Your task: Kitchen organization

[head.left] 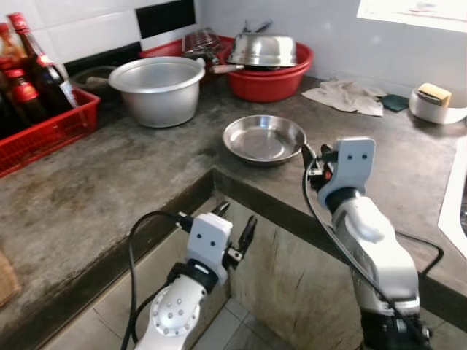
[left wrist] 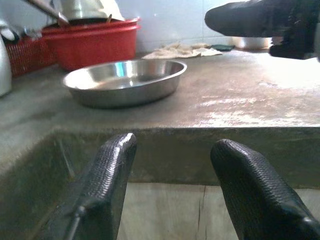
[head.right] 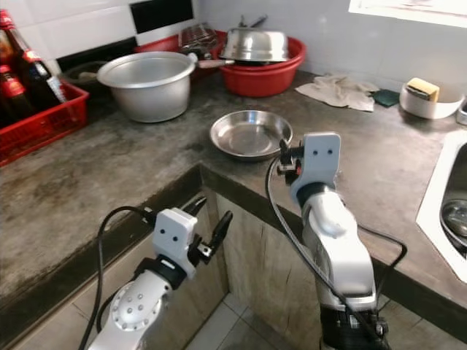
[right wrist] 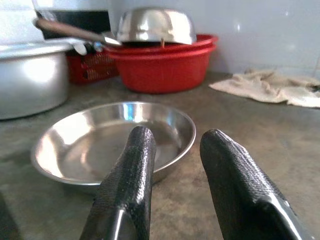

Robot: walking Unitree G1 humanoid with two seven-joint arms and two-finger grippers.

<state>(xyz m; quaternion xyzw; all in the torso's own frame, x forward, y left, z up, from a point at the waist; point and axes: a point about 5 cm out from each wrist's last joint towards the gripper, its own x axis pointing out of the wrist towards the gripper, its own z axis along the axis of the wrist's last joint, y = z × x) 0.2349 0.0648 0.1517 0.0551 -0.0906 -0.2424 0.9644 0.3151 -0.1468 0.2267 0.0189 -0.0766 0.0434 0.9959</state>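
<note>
Far left: red plastic crate (head.left: 44, 135) with dark glass bottles (head.left: 40, 69). Next, wide matte aluminium pot (head.left: 157, 89) on the rough grey concrete surface (head.left: 109, 182). Left hand (head.left: 235, 232) below the surface's inner corner, ribbed black fingers (left wrist: 102, 185) apart, holding nothing. Centre: shallow round steel pan (head.left: 264, 138), shiny, empty, near the surface edge. Behind it, red plastic basin (head.left: 273, 76) with an upturned steel bowl (head.left: 263, 49). Right hand (right wrist: 175, 170) just near side of the pan, fingers open. Far right: crumpled beige cloth (head.left: 346, 96), white sink rim (head.right: 438, 211).
</note>
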